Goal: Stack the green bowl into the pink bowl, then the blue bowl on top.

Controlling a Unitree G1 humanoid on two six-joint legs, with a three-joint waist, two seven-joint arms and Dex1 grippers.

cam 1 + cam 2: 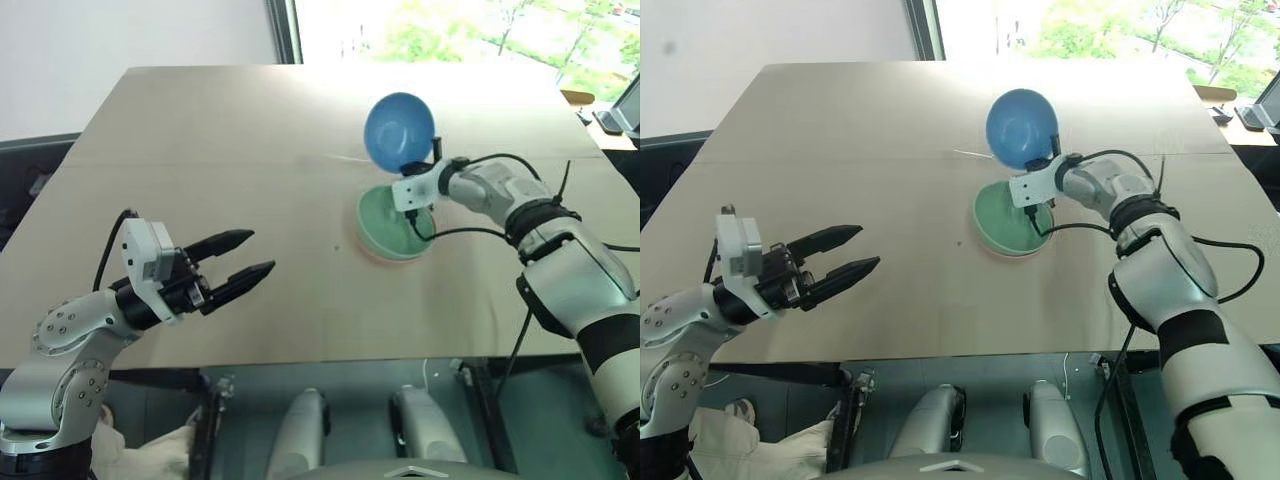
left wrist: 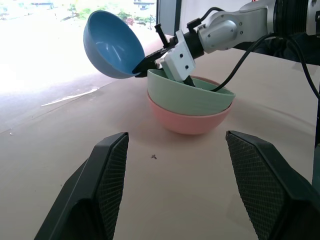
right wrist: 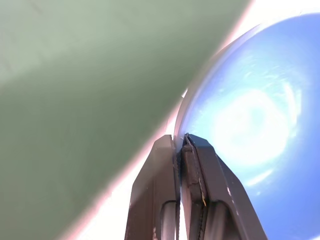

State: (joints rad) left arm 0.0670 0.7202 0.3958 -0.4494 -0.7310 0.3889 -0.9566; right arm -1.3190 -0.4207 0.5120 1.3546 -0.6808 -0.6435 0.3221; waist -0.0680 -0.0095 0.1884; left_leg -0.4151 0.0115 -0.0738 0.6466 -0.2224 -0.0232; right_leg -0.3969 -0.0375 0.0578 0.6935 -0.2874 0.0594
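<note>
My right gripper [image 2: 146,64] clamps the rim of the round blue plastic bowl [image 1: 398,131], tilted above the mint-green plastic bowl [image 1: 392,224] nested in the salmon-pink plastic bowl [image 2: 189,121]. My left gripper [image 1: 242,261] hangs released, well apart.

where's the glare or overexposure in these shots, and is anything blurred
Left and right eye views: the window strip along the top is washed out. Left wrist view: bright light bleaches the table behind the blue bowl. Right wrist view: a glare patch sits on the blue bowl, and the green bowl is a soft, out-of-focus surface beside the right end effector.
</note>
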